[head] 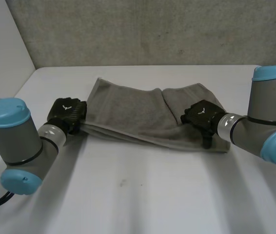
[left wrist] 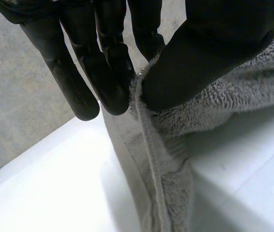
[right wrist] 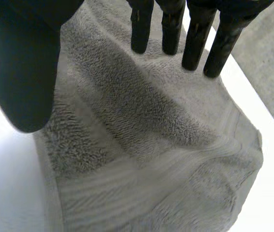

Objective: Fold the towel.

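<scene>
Behind the white table point(head: 128, 195) runs a rough grey wall point(head: 152, 29). A grey towel point(head: 138, 114) lies in a long, rumpled band across the table, nearer its far edge than its near edge, with one layer folded over another.

The left hand point(head: 68, 113) is at the towel's left end. In the left wrist view its nearly straight fingers point(left wrist: 113, 72) close against the thumb point(left wrist: 185, 67), and the hemmed edge of the towel point(left wrist: 224, 101) is pinched between them.

The right hand point(head: 201, 116) is on the towel's right end. In the right wrist view its fingers point(right wrist: 195, 43) are straight and side by side, tips down on the terry surface point(right wrist: 142, 159). The thumb point(right wrist: 25, 72) stands wide apart from them, near the towel's edge, and nothing is gripped.
</scene>
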You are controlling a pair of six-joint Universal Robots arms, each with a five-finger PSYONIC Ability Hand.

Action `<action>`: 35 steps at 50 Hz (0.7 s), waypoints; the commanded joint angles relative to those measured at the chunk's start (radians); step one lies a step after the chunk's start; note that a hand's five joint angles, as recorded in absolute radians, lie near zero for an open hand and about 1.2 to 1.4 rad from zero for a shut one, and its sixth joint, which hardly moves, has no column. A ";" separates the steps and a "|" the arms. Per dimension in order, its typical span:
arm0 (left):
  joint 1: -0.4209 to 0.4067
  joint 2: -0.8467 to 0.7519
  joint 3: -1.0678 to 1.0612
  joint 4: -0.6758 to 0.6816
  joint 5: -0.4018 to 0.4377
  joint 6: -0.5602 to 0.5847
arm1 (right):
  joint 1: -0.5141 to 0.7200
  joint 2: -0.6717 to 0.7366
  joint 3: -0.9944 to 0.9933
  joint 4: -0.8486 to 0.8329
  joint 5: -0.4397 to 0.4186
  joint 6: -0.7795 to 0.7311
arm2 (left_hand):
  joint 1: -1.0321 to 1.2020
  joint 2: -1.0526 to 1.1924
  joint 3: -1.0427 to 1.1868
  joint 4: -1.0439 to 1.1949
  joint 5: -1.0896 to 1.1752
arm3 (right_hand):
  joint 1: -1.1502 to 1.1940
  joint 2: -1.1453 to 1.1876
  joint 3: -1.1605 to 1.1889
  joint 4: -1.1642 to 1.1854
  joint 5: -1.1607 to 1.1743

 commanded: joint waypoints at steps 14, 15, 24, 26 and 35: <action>0.068 0.135 -0.090 0.034 0.001 0.023 | -0.179 -0.291 0.478 -0.240 -0.002 0.503 | 0.194 0.178 0.180 0.179 0.182 | 0.048 0.008 0.016 0.018 0.012; 0.071 0.133 -0.093 0.034 0.001 0.023 | -0.187 -0.291 0.500 -0.240 -0.005 0.508 | 0.194 0.178 0.180 0.179 0.182 | 0.048 0.008 0.016 0.018 0.012; 0.071 0.126 -0.094 0.034 0.002 0.023 | -0.182 -0.270 0.603 -0.417 -0.002 0.511 | 0.194 0.178 0.180 0.179 0.182 | 0.174 0.134 0.142 0.144 0.138; 0.070 0.124 -0.096 0.034 0.002 0.023 | -0.178 -0.242 0.609 -0.479 0.003 0.514 | 0.194 0.178 0.180 0.179 0.182 | 0.230 0.190 0.198 0.200 0.194; 0.074 0.123 -0.096 0.034 0.002 0.023 | -0.167 -0.153 0.566 -0.548 0.006 0.542 | 0.194 0.178 0.180 0.179 0.182 | 0.398 0.357 0.365 0.368 0.361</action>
